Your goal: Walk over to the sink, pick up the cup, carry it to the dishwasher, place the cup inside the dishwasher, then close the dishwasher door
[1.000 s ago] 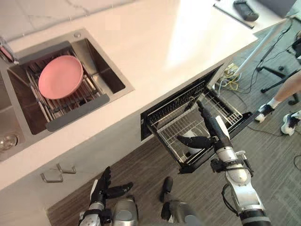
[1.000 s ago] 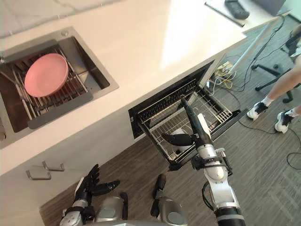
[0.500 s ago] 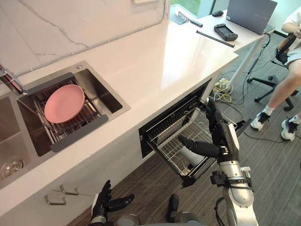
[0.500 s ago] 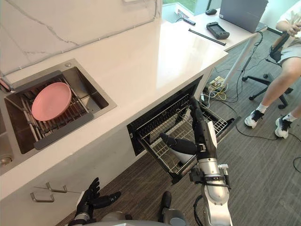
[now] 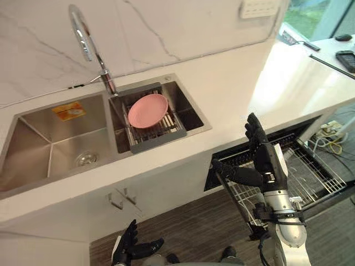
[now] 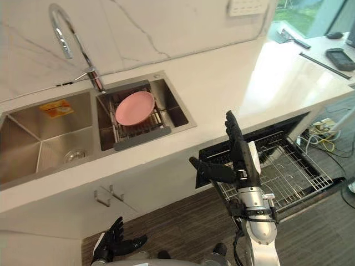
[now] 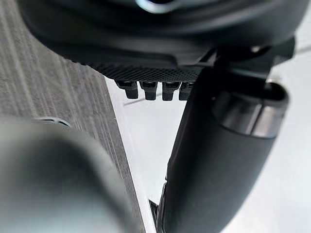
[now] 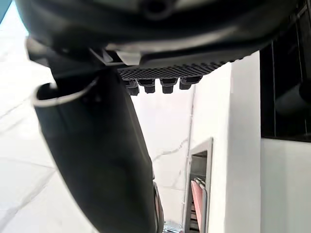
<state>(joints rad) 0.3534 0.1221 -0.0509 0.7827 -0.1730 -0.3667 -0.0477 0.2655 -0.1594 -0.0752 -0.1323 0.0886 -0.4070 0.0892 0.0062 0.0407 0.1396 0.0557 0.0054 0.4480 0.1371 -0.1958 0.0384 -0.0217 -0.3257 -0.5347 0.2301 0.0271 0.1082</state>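
Note:
The dishwasher (image 5: 310,177) stands open below the counter at the right, its wire rack (image 6: 288,169) pulled out. My right hand (image 5: 266,163) is raised in front of the rack's near left corner, open, fingers straight up and thumb (image 8: 107,160) stretched sideways, holding nothing. It covers that corner of the rack. My left hand (image 5: 130,249) hangs low by the floor under the sink cabinet, open and empty, its thumb (image 7: 214,160) stretched sideways. The steel double sink (image 5: 50,138) lies at the left of the counter.
A pink plate (image 5: 147,110) rests on a rack in the sink's right basin, beneath the tall faucet (image 5: 83,33). The white counter (image 5: 244,94) runs right to a desk with devices (image 6: 339,58). Cabinet handles (image 5: 125,197) stick out below the sink. Wood floor lies in front.
The camera has swung up and left, so the whole sink and faucet have come into view. My right hand stays open before the dishwasher rack; the left hand stays low.

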